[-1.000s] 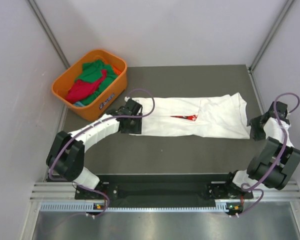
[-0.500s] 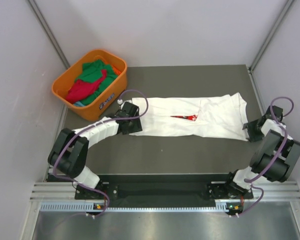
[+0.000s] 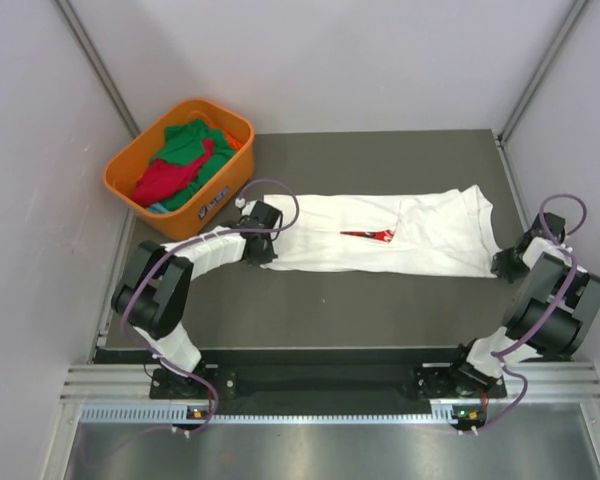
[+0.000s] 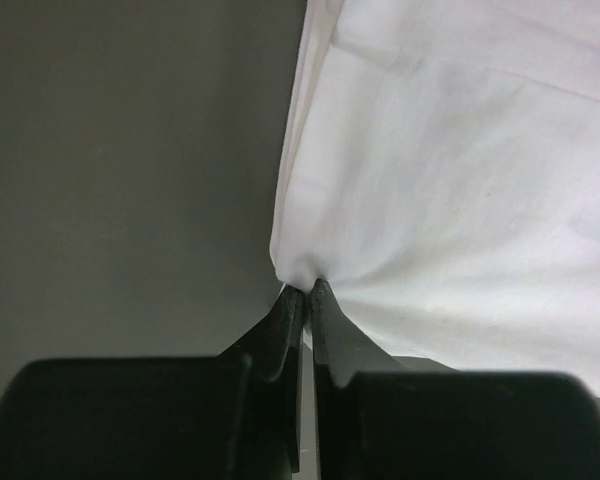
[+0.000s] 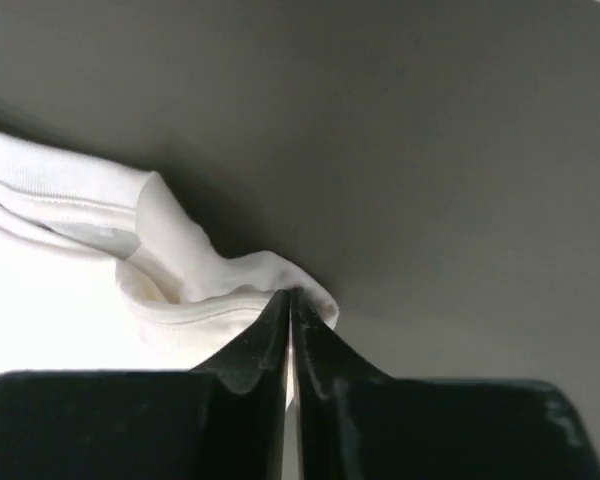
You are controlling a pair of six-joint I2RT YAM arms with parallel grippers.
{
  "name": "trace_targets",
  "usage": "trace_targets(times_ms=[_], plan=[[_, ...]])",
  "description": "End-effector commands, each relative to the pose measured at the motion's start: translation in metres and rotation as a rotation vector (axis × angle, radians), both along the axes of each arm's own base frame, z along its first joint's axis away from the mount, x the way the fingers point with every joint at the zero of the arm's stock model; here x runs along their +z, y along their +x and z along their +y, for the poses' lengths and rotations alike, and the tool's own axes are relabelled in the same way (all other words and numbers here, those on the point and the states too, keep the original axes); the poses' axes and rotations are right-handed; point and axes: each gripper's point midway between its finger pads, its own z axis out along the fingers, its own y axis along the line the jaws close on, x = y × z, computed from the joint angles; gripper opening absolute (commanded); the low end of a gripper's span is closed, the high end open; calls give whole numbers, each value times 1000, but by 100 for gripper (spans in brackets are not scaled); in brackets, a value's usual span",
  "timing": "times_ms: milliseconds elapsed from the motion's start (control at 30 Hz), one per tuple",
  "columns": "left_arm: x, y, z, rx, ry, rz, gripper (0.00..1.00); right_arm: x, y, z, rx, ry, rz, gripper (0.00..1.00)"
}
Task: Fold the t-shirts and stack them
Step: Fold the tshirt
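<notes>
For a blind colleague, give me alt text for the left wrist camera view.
The black left gripper is shut on the edge of a white cloth t-shirt, which spreads up and right across the dark grey tabletop.

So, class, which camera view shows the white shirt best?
The top view: the whole white shirt lies stretched out, its red print showing. The left wrist view shows only a corner pinched by the left gripper; the right wrist view, a bunched edge in the right gripper.

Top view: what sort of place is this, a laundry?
Likely a robot lab cell: bare walls, a dark table, and left gripper and right gripper pinching a white t-shirt.
</notes>
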Motion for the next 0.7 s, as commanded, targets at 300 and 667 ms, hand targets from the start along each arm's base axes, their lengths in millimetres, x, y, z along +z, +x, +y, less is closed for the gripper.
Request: trace_targets(times_ms=[300, 667], plan=[[-6, -22, 32, 47, 131, 73, 0, 6, -20, -30, 30, -141, 98, 0], [26, -36, 28, 48, 73, 52, 47, 41, -8, -32, 116, -171, 62, 29]])
